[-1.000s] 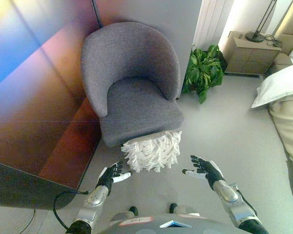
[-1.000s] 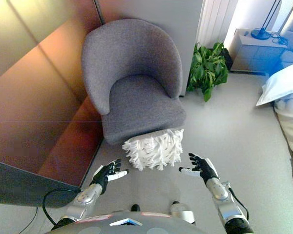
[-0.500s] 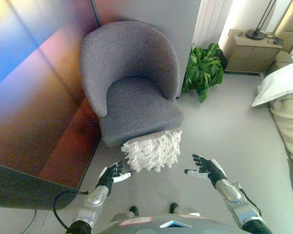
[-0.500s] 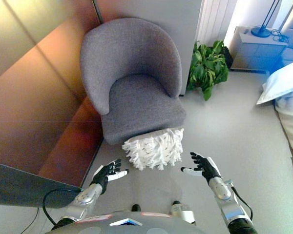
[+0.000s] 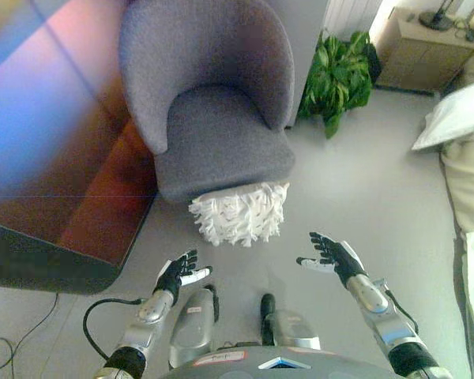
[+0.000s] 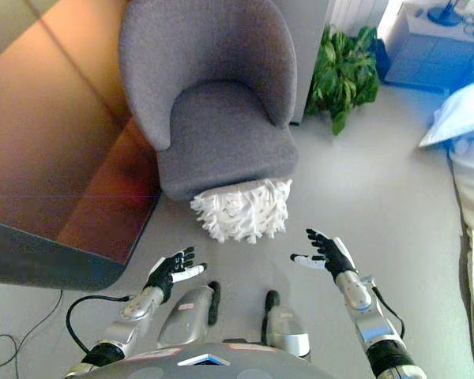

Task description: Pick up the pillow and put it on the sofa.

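Note:
A white shaggy pillow point(image 5: 238, 213) lies on the floor, leaning against the front of the grey armchair point(image 5: 213, 110). The chair's seat point(image 5: 218, 142) holds nothing. My left hand point(image 5: 179, 272) is open, low and left of the pillow, a short way in front of it. My right hand point(image 5: 332, 257) is open, to the right of the pillow and in front of it. Neither hand touches the pillow. The same scene shows in the right eye view, with the pillow point(image 6: 241, 209) between the left hand point(image 6: 171, 270) and the right hand point(image 6: 325, 252).
A reddish-brown panel wall point(image 5: 55, 134) runs along the left of the chair. A green potted plant point(image 5: 338, 75) stands right of the chair, with a bedside cabinet point(image 5: 426, 43) behind it. A bed with a white pillow point(image 5: 458, 118) lies at the right edge.
The camera has tilted down, so the whole scene has shifted up. Both hands stay open at about the same spots beside the pillow. The pillow has not moved.

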You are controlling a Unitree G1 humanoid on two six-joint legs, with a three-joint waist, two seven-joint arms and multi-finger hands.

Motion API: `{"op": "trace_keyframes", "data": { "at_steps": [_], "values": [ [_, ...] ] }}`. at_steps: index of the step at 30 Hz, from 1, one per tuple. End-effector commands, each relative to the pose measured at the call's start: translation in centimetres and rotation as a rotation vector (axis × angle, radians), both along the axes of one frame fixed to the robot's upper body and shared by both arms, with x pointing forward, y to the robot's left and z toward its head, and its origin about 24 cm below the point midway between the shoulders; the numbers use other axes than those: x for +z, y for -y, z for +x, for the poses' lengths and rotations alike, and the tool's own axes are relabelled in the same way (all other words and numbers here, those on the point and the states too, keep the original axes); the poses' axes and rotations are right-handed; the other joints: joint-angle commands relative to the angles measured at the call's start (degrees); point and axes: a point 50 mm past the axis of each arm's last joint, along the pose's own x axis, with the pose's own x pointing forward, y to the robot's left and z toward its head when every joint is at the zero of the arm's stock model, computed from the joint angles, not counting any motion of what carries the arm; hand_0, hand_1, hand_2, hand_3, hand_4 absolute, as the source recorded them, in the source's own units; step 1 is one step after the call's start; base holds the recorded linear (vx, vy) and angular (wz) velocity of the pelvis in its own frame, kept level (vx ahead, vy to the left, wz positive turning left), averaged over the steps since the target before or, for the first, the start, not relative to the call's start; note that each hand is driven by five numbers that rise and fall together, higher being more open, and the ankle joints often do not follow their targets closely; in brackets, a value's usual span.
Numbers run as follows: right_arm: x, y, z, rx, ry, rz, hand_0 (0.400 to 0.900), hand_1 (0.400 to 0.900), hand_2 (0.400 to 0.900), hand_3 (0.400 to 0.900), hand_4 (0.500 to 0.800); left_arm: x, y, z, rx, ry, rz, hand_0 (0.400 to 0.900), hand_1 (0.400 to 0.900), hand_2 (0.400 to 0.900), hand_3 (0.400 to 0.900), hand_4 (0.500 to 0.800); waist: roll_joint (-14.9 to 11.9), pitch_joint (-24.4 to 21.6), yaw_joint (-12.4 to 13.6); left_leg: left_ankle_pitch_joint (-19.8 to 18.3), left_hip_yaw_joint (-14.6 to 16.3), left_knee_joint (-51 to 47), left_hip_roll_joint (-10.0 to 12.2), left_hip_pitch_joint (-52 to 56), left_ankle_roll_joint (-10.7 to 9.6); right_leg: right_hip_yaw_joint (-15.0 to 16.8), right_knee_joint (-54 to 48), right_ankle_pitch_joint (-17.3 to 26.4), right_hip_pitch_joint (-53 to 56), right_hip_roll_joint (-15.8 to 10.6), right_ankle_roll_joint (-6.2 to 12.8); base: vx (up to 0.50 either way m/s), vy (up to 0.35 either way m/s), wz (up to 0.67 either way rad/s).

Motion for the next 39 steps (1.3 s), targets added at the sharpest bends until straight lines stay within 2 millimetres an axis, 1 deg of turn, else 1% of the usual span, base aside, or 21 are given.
{"op": "trace_keyframes", "data": {
  "at_steps": [1, 3, 6, 10, 11, 13, 15, 16, 17, 20, 22, 24, 26, 28, 29, 30, 31, 33, 36, 38, 39],
  "values": [
    [3.4, -0.6, 3.1, 0.017, 0.224, 0.012, 0.900, 0.900, 0.900, 0.900, 0.800, 3.2, -0.9, 3.4, 0.018, 0.208, 0.023, 0.900, 0.900, 0.900, 0.900, 0.800, -2.5, -0.4, 2.6, 11.2, 0.9, -8.4, 1.8, -7.9, -0.1, 0.8, -7.5, -3.5, 11.0, 2.1, 4.25, 0.26, 0.109, -0.34],
    [3.4, -0.8, 3.5, 0.019, 0.229, 0.006, 0.900, 0.900, 0.900, 0.900, 0.800, 3.3, -1.0, 3.7, 0.032, 0.217, 0.022, 0.900, 0.900, 0.900, 0.900, 0.800, -2.2, -0.7, 3.2, 13.1, 2.5, -10.5, 2.5, -8.5, -1.1, 2.3, -8.6, -4.6, 13.1, 2.0, 4.96, 0.24, 0.132, -0.53],
    [3.3, -1.7, 3.9, 0.033, 0.227, 0.020, 0.900, 0.900, 0.900, 0.900, 0.800, 3.9, -1.3, 4.4, 0.060, 0.243, 0.031, 0.900, 0.900, 0.900, 0.900, 0.800, -2.6, -2.0, 4.2, 13.6, 4.6, -8.3, 3.0, -7.8, -0.4, 3.4, -8.2, -6.9, 15.2, 0.2, 5.69, 0.30, 0.195, -0.51],
    [2.6, -2.7, 4.0, 0.029, 0.203, 0.062, 0.900, 0.900, 0.900, 0.900, 0.800, 4.9, -2.4, 5.3, 0.073, 0.290, 0.069, 0.900, 0.900, 0.900, 0.900, 0.800, -5.4, -4.3, 5.4, 9.7, 5.5, -4.0, 0.8, -7.9, 2.6, 4.2, -0.8, -8.9, 14.9, -3.7, 7.65, 0.43, 0.211, -0.23],
    [2.5, -2.8, 3.9, 0.031, 0.194, 0.066, 0.900, 0.900, 0.900, 0.900, 0.800, 5.2, -2.6, 5.4, 0.064, 0.298, 0.076, 0.900, 0.900, 0.900, 0.900, 0.800, -5.8, -4.5, 5.5, 8.7, 5.8, -3.1, 0.0, -8.0, 3.5, 4.2, 2.0, -8.2, 13.8, -4.2, 8.18, 0.34, 0.217, 0.03],
    [2.4, -3.1, 4.0, 0.048, 0.188, 0.062, 0.900, 0.900, 0.900, 0.900, 0.800, 5.2, -2.8, 5.5, 0.055, 0.297, 0.089, 0.900, 0.900, 0.900, 0.900, 0.800, -6.5, -5.2, 5.4, 6.1, 6.1, -3.3, -2.1, -6.5, 5.6, 4.4, 10.0, -3.7, 10.2, -5.5, 9.30, 0.31, 0.245, 0.11],
    [3.0, -3.6, 4.8, 0.062, 0.220, 0.067, 0.900, 0.900, 0.900, 0.900, 0.800, 5.5, -3.0, 5.8, 0.059, 0.310, 0.106, 0.900, 0.900, 0.900, 0.900, 0.800, -6.5, -3.9, 4.8, 4.3, 6.3, -3.8, -3.9, -4.4, 7.5, 4.3, 20.9, 5.4, 5.3, -6.3, 10.16, 0.21, 0.267, 0.06],
    [3.4, -3.8, 5.1, 0.070, 0.236, 0.062, 0.900, 0.900, 0.900, 0.900, 0.800, 5.8, -3.1, 6.1, 0.055, 0.318, 0.112, 0.900, 0.900, 0.900, 0.900, 0.800, -5.6, -2.9, 4.5, 3.9, 6.2, -4.3, -3.7, -3.2, 8.0, 3.7, 25.4, 7.5, 2.3, -6.0, 10.26, 0.15, 0.260, 0.03],
    [3.7, -4.0, 5.5, 0.079, 0.252, 0.052, 0.900, 0.900, 0.900, 0.900, 0.800, 5.9, -3.1, 6.3, 0.057, 0.327, 0.114, 0.900, 0.900, 0.900, 0.900, 0.800, -4.9, -2.0, 4.1, 3.1, 6.5, -4.6, -3.7, -2.0, 8.7, 2.6, 29.1, 8.8, 0.1, -6.2, 10.32, 0.16, 0.235, 0.05],
    [4.8, -4.4, 6.6, 0.108, 0.304, 0.014, 0.900, 0.900, 0.900, 0.900, 0.800, 6.3, -2.8, 7.0, 0.063, 0.346, 0.112, 0.900, 0.900, 0.900, 0.900, 0.800, -3.1, 0.1, 2.8, 2.6, 5.1, -8.5, -4.2, 3.5, 9.5, 0.2, 32.6, 5.1, -7.0, -5.3, 9.34, 0.23, 0.148, 0.15],
    [5.7, -4.0, 7.2, 0.116, 0.347, -0.048, 0.900, 0.900, 0.900, 0.900, 0.800, 6.6, -2.5, 7.5, 0.062, 0.365, 0.101, 0.900, 0.900, 0.900, 0.900, 0.800, -2.4, 1.5, 2.1, 2.4, 4.1, -10.5, -4.1, 5.8, 8.6, -2.3, 26.7, 2.0, -9.8, -7.3, 8.71, 0.23, -0.018, 0.20],
    [6.6, -3.5, 7.9, 0.129, 0.390, -0.117, 0.900, 0.900, 0.900, 0.900, 0.800, 6.9, -2.3, 8.0, 0.056, 0.385, 0.103, 0.900, 0.900, 0.900, 0.900, 0.800, -2.1, 2.6, 1.9, 1.0, 2.9, -10.3, -3.5, 6.5, 7.1, -3.3, 16.5, 1.7, -10.4, -11.2, 9.04, 0.21, -0.201, 0.28],
    [7.7, -2.9, 8.8, 0.162, 0.436, -0.247, 0.900, 0.900, 0.900, 0.900, 0.800, 7.4, -2.1, 8.7, 0.043, 0.410, 0.119, 0.900, 0.900, 0.900, 0.900, 0.800, -3.5, 3.8, 1.6, -1.7, 1.2, -8.9, -3.7, 6.9, 4.7, -3.2, 0.8, 7.7, -12.3, -16.2, 11.28, 0.25, -0.362, 0.50],
    [8.7, -2.3, 9.4, 0.202, 0.472, -0.378, 0.900, 0.900, 0.900, 0.900, 0.800, 7.9, -2.5, 9.0, 0.053, 0.432, 0.130, 0.900, 0.900, 0.900, 0.900, 0.800, -4.4, 4.5, 0.8, -3.7, -0.1, -8.1, -2.9, 8.1, 3.6, -1.5, -6.4, 14.8, -12.7, -18.3, 14.05, 0.27, -0.308, 0.62],
    [9.5, -1.8, 9.8, 0.221, 0.498, -0.459, 0.900, 0.900, 0.900, 0.900, 0.800, 8.3, -2.5, 9.2, 0.060, 0.453, 0.129, 0.900, 0.900, 0.900, 0.900, 0.800, -4.9, 4.8, 0.8, -4.0, -0.9, -7.8, -2.3, 8.4, 3.1, -0.7, -5.7, 16.1, -13.3, -18.7, 14.71, 0.21, -0.249, 0.57],
    [9.6, -1.6, 9.8, 0.229, 0.505, -0.506, 0.900, 0.900, 0.900, 0.900, 0.800, 8.4, -2.4, 9.3, 0.059, 0.458, 0.123, 0.900, 0.900, 0.900, 0.900, 0.800, -5.4, 4.6, 1.2, -4.6, -1.3, -7.3, -2.3, 8.0, 2.6, -2.7, -5.8, 14.9, -12.2, -18.9, 14.84, 0.12, -0.237, 0.44],
    [10.4, -1.7, 10.5, 0.256, 0.532, -0.554, 0.900, 0.900, 0.900, 0.900, 0.800, 8.5, -2.2, 9.6, 0.059, 0.465, 0.125, 0.900, 0.900, 0.900, 0.900, 0.800, -6.0, 5.0, 1.5, -5.1, -1.1, -6.3, -2.2, 7.0, 2.3, -4.2, -4.6, 16.1, -13.1, -19.5, 15.37, 0.09, -0.229, 0.50],
    [11.2, -1.2, 11.0, 0.285, 0.569, -0.678, 0.900, 0.900, 0.900, 0.900, 0.800, 8.7, -1.5, 10.1, 0.053, 0.477, 0.124, 0.900, 0.900, 0.900, 0.900, 0.800, -5.9, 5.9, 1.5, -4.9, -3.5, -5.1, -1.0, 5.7, 1.5, -4.4, -0.3, 13.6, -14.8, -18.2, 14.66, 0.05, -0.305, 0.84],
    [12.7, -0.3, 11.4, 0.265, 0.627, -0.755, 0.900, 0.900, 0.900, 0.900, 0.800, 9.0, 0.1, 10.9, 0.020, 0.490, 0.098, 0.900, 0.900, 0.900, 0.900, 0.800, -5.5, 8.2, 1.2, -3.9, -6.4, -3.7, 1.3, 1.9, 0.2, -7.6, 4.6, 10.3, -16.5, -17.2, 13.42, -0.03, -0.331, 1.01],
    [13.7, 0.3, 11.6, 0.259, 0.664, -0.825, 0.900, 0.900, 0.900, 0.900, 0.800, 9.5, 1.4, 11.6, -0.024, 0.513, 0.083, 0.900, 0.900, 0.900, 0.900, 0.800, -4.9, 9.6, 0.4, -3.0, -5.5, -2.3, 3.2, -2.0, -0.4, -9.9, 7.0, 7.7, -17.8, -17.0, 12.76, -0.09, -0.241, 0.93],
    [14.1, 0.5, 11.8, 0.251, 0.678, -0.844, 0.900, 0.900, 0.900, 0.900, 0.800, 9.8, 1.7, 11.9, -0.022, 0.524, 0.072, 0.900, 0.900, 0.900, 0.900, 0.800, -4.7, 10.0, 0.0, -2.2, -4.9, -2.2, 3.3, -3.6, -0.4, -10.5, 7.6, 7.6, -18.8, -17.3, 12.63, -0.08, -0.062, 0.37]
  ]
}}
